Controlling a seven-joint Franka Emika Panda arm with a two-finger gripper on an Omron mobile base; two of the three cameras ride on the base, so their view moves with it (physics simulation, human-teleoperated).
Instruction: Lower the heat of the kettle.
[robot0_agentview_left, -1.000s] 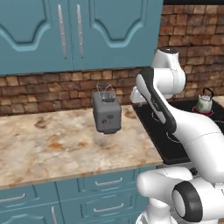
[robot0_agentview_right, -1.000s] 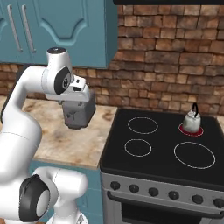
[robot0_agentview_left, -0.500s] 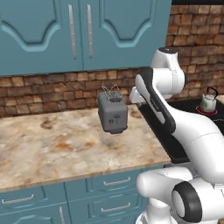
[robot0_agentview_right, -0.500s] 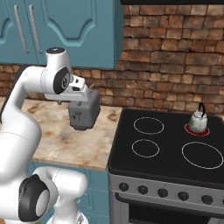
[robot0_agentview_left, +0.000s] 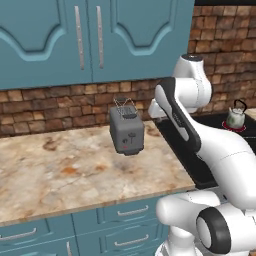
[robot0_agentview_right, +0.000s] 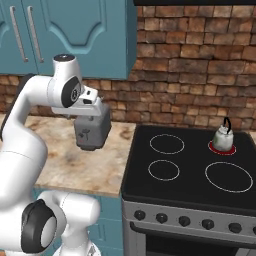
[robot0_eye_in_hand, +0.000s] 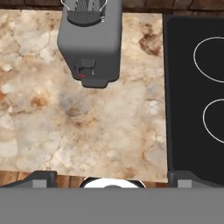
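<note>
Whole scene slid sideways across both base views versus earlier frames: base driving, not objects moving.

Small silvery-green metal kettle with black arched handle (robot0_agentview_right: 222, 137) sits on red-glowing rear burner, 2 o'clock of black glass stovetop (robot0_agentview_right: 190, 190).

Gripper (robot0_eye_in_hand: 112, 177) jaws spread fully, holding nothing, hanging over marbled beige countertop (robot0_eye_in_hand: 87, 131), grey boxy toaster (robot0_eye_in_hand: 91, 41) at 11 o'clock.

Row of dark front knobs (robot0_agentview_right: 197, 221) well apart from hand.

Risks: wrong knob chosen, leaving glowing burner hot; wide arm swing clipping toaster; knob overturned, switching heat off.

You get even, bright rendered light with only soft, faint shadows, no glare, and slightly coarse, perhaps blurry detail throughout.
</note>
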